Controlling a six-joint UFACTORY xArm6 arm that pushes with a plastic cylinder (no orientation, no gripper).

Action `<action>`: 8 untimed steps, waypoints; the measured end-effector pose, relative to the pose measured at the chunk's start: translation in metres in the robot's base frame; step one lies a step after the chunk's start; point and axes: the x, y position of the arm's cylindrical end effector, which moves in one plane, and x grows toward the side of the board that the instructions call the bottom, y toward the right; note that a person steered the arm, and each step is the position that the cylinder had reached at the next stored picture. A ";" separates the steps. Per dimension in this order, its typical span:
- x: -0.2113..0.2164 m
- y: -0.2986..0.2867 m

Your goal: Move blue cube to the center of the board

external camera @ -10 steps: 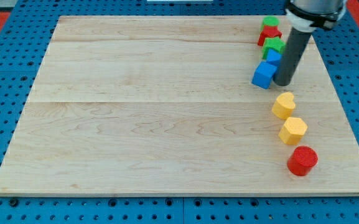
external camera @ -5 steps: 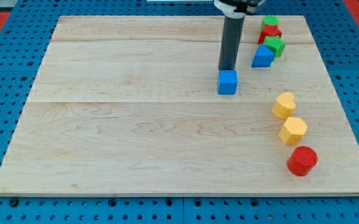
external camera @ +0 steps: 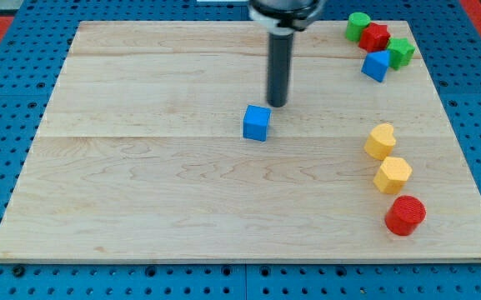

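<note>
The blue cube [external camera: 257, 123] sits near the middle of the wooden board [external camera: 140, 192], a little above and right of centre. My tip [external camera: 278, 105] stands just up and to the right of the cube, a small gap apart from it. The dark rod rises from there to the view's top edge.
At the top right corner lie a green cylinder [external camera: 358, 26], a red block [external camera: 377, 37], a green block [external camera: 401, 52] and a second blue block [external camera: 376, 66]. Down the right side lie a yellow heart [external camera: 380, 141], a yellow hexagon [external camera: 392, 175] and a red cylinder [external camera: 405, 215].
The blue cube has slid left and down towards the board's centre. My tip followed it leftwards. The top-right cluster of blocks has shifted up and to the right.
</note>
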 end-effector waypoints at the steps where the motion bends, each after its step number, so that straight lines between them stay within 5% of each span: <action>1: 0.012 0.021; 3: 0.060 -0.041; 4: 0.090 -0.015; 5: 0.111 -0.070; 8: 0.030 -0.049</action>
